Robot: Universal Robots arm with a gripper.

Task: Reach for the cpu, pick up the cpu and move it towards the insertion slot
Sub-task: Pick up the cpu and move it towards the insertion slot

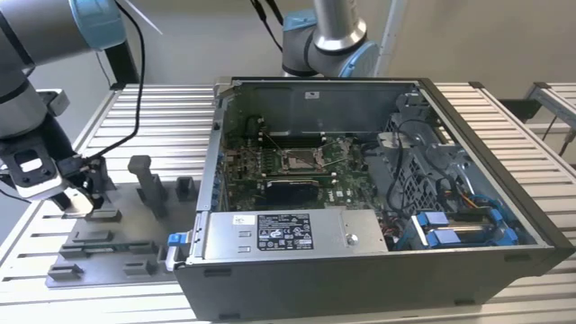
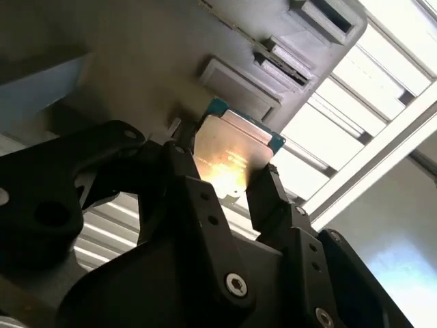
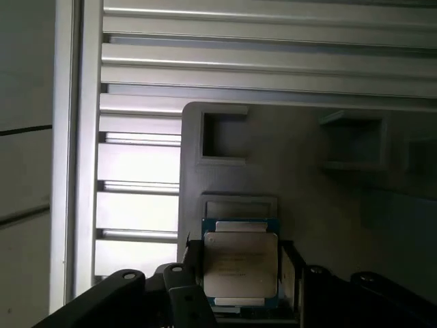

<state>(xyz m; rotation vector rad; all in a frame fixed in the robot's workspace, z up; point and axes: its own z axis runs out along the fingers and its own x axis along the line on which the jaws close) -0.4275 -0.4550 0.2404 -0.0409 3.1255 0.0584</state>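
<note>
The cpu (image 2: 232, 147) is a thin silvery square plate with a blue-green rim, and it sits between my black fingers (image 2: 179, 164) in both wrist views. My gripper (image 2: 225, 171) is shut on the cpu (image 3: 240, 270), holding it just off a shallow recess (image 3: 239, 205) of the grey fixture plate (image 3: 300, 157). In the exterior view my gripper (image 1: 77, 200) hangs low over the fixture plate (image 1: 99, 250) at that view's left. The insertion slot (image 1: 297, 160), a square socket with a metal frame, lies on the green board inside the open computer case, far to that view's right of my gripper.
The open computer case (image 1: 378, 270) stands on the slatted metal table (image 1: 162, 108), with its side wall between the fixture and the board. Upright grey fixture posts (image 1: 148, 185) rise beside my gripper. A second robot arm (image 1: 328, 40) stands behind the case.
</note>
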